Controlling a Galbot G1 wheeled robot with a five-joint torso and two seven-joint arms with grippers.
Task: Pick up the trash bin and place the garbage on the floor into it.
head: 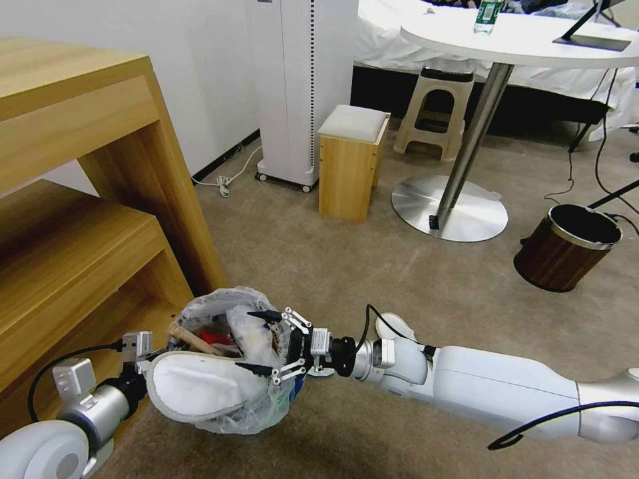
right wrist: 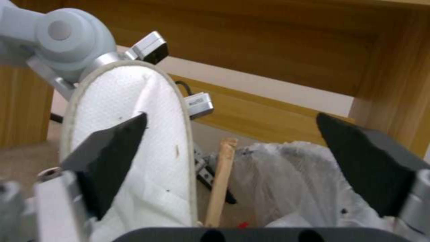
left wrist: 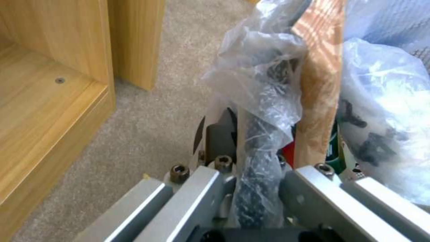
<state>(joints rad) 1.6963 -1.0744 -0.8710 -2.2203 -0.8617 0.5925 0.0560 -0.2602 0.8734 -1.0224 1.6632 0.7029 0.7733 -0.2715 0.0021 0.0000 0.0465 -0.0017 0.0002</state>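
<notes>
Reaching in from the right, the right claw (head: pixel 265 340) gapes empty above the trash bin (head: pixel 261 406), whose near-left rim the left claw (head: pixel 158 352) pinches.

The trash bin (head: pixel 256 406) was almost wholly wrapped in its crinkly plastic liner (head: pixel 200 307), with a white slipper (head: pixel 200 386) lying across its mouth. The slipper hid the left gripper's fingertips. Litter beneath the slipper could not be identified.
</notes>
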